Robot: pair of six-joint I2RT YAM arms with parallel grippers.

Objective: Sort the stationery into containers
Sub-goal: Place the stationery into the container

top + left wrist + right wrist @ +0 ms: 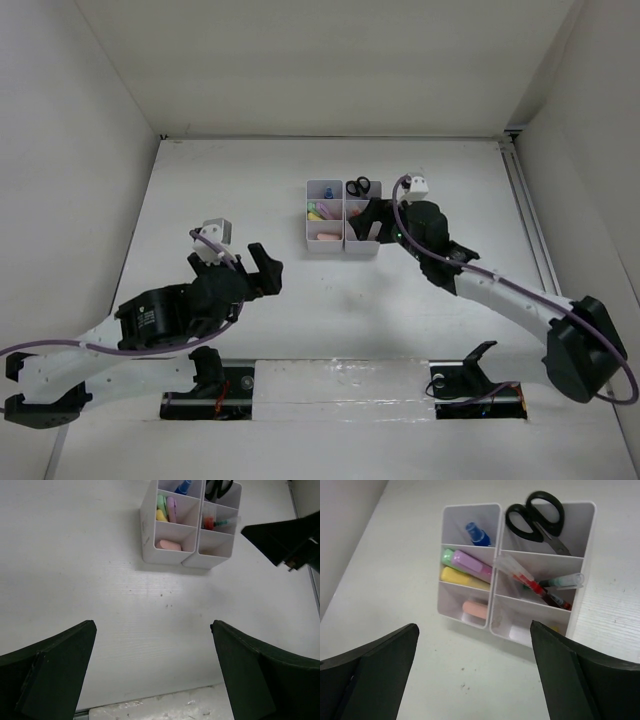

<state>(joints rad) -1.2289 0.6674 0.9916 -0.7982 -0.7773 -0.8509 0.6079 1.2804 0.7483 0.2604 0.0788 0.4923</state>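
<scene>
Top external: left jaws, right jaws agape; organiser (325,247) mid-table, open tabletop (230,190) leftward.

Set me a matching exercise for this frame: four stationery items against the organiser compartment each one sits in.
Items:
1. scissors
2. blue-capped tube
3. red pen
4. pink block

Compartments of the white organiser, as seen from the arm bases:
A. near left
B. far right
C. middle right
D. far left

Pairs: 1-B, 2-D, 3-C, 4-A
</scene>
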